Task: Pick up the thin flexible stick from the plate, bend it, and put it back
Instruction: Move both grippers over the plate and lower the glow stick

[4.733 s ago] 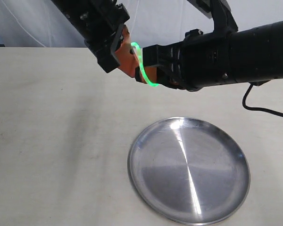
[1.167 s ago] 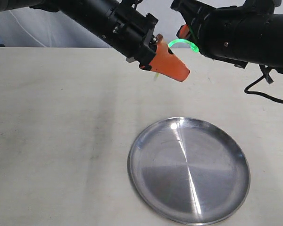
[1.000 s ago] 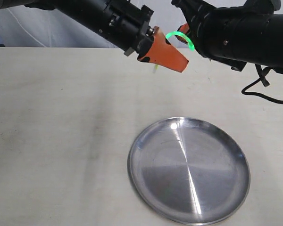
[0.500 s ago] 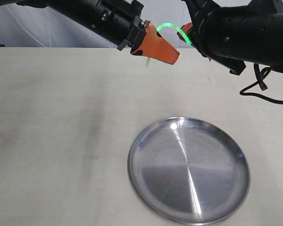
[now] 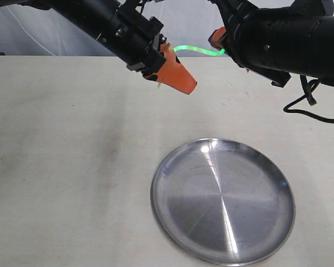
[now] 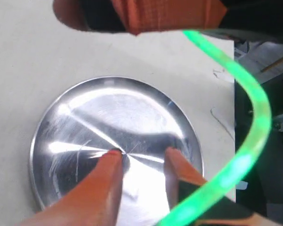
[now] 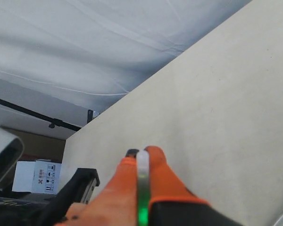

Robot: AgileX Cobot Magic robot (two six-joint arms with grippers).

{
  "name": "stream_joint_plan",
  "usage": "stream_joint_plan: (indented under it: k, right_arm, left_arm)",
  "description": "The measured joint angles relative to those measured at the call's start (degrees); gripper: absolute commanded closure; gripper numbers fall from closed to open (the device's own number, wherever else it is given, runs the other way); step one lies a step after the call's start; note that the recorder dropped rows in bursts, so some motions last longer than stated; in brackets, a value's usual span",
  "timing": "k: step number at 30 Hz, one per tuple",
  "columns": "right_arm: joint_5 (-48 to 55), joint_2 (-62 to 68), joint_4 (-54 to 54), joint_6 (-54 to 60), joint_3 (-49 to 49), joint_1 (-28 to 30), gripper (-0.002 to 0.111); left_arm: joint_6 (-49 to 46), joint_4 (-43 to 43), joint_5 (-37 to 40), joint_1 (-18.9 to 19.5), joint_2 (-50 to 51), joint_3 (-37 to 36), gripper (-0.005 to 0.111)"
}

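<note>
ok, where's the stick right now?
Exterior view, top centre: the stick spans the air between the left hand and right hand, raised off the table, not on the plate.

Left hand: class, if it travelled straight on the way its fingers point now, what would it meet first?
Probably the plate: in the left wrist view the left hand aims at its centre with nothing between, though depth is unclear.

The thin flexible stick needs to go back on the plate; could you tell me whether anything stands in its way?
Nothing visible does. The thin flexible stick hangs in the air between the left gripper and the right gripper, above the table beyond the plate, whose surface is bare.
</note>
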State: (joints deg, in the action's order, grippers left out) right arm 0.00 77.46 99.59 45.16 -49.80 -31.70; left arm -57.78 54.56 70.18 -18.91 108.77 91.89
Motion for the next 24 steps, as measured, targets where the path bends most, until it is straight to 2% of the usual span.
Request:
stream_joint_plan:
  k: [8, 18, 20, 24]
  right_arm:
    - [2.1, 2.1, -0.8, 1.0, 0.0, -0.1, 0.109]
    - [0.0, 5.9, -5.0, 1.1, 0.0, -0.1, 0.109]
    - [0.0, 6.6, -5.7, 1.1, 0.0, -0.1, 0.109]
    - [0.0, 8.1, -7.0, 1.1, 0.0, -0.1, 0.109]
  left_arm:
    - [3.9, -11.2, 0.0, 0.0, 0.0, 0.0, 0.068]
    - [8.5, -18.2, -0.1, 0.0, 0.0, 0.0, 0.067]
    - [10.0, -20.1, -0.1, 0.0, 0.0, 0.0, 0.065]
    - [13.4, -23.7, -0.1, 0.0, 0.0, 0.0, 0.051]
